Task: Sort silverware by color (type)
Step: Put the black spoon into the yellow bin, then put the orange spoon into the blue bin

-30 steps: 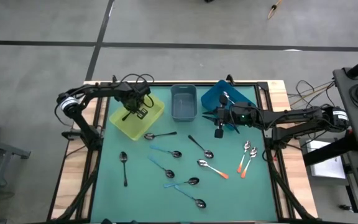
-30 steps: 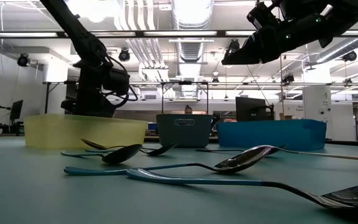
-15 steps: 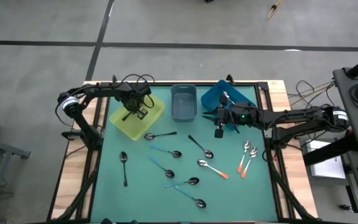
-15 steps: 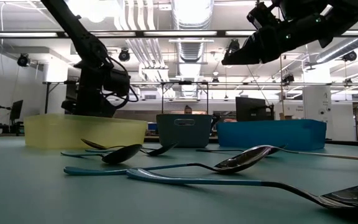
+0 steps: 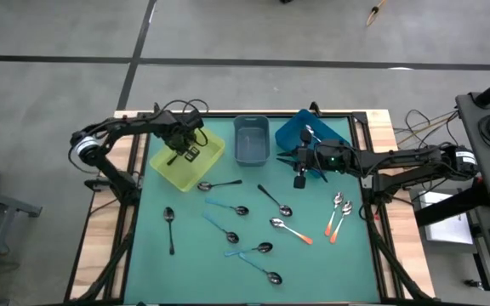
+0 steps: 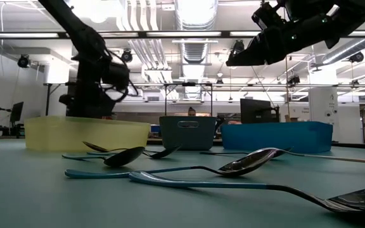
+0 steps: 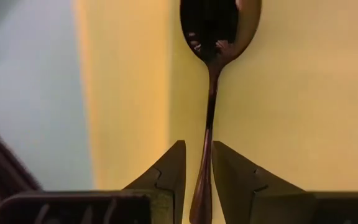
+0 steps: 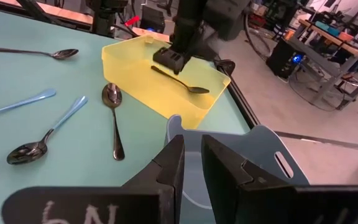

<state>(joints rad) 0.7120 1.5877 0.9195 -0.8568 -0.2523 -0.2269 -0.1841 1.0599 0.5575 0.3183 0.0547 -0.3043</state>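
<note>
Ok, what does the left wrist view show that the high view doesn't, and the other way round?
Only the left wrist view: a black spoon with its handle between the left gripper's parted jaws. Only the high view: loose spoons on the table, the grey-blue bin, the blue bin, the right gripper beside it. Both: the yellow bin, with the left gripper over it.

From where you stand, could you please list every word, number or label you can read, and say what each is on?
"6N", roughly: pale handwritten marks on the dark body of the right claw, cut off by the picture's edge, so uncertain.
Grey bin: pale label on its front, too small to read.
Spoons and other bins: no text visible.
</note>
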